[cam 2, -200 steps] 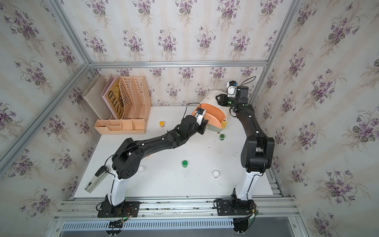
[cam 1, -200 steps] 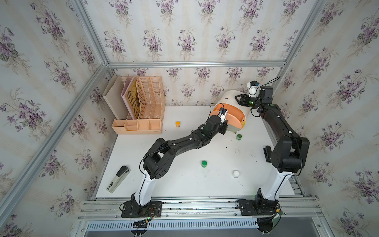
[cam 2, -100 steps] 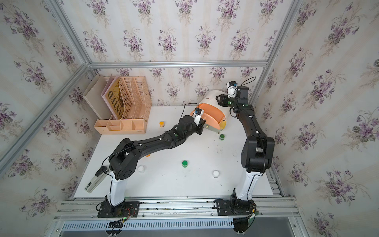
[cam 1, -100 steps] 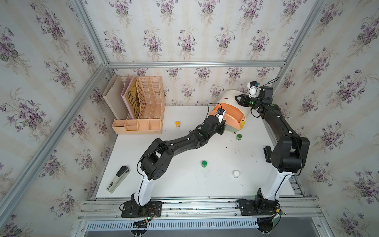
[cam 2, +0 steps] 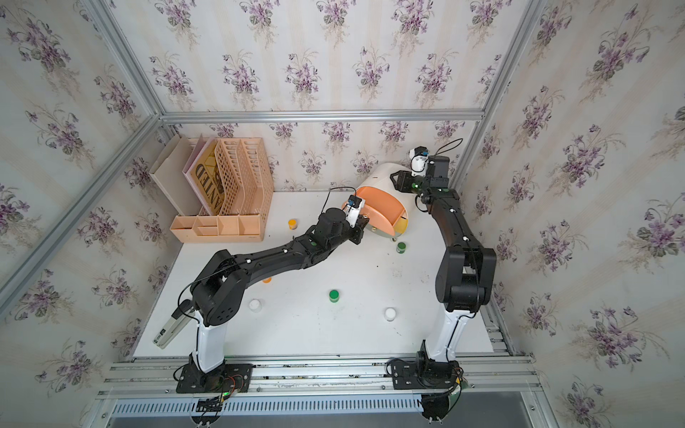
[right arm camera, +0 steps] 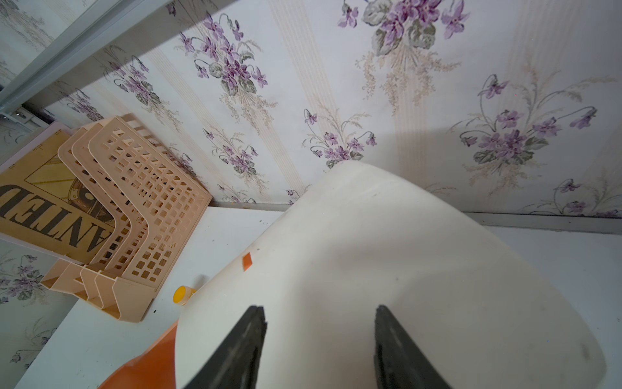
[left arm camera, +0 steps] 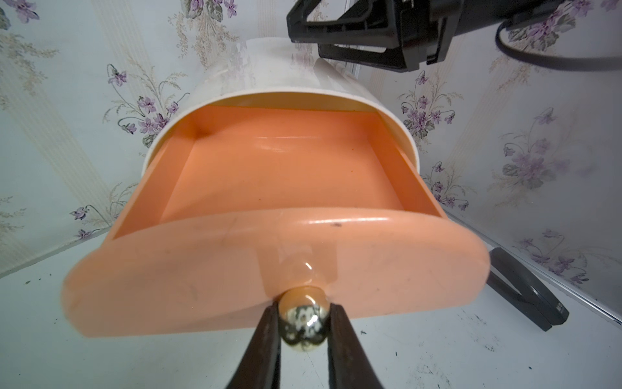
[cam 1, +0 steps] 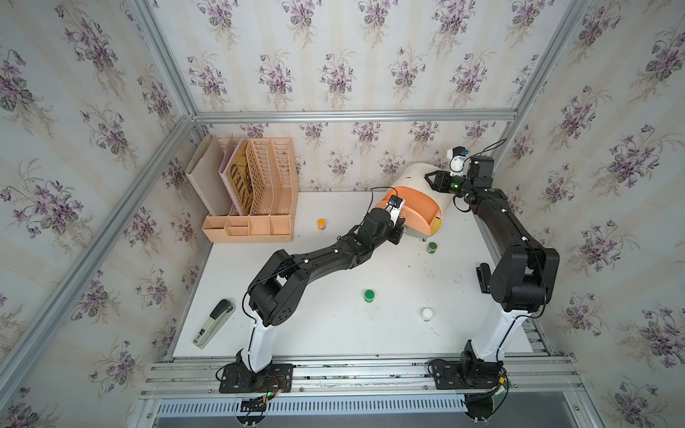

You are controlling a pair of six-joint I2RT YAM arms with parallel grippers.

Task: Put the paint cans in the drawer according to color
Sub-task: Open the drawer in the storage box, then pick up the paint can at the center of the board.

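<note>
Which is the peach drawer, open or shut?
Open: the peach drawer sticks out of the white cabinet, floor bare, left gripper shut on its knob.

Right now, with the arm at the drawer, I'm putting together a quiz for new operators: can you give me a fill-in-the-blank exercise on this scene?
1. The left gripper is shut on the peach drawer's metal ____.
2. Inside, the pulled-out peach drawer is ____.
3. The right gripper, jaws open, sits over the cabinet's ____ shell.
4. The paint can nearest the cabinet has a ____ lid.
Missing words: knob, empty, white, green.
</note>
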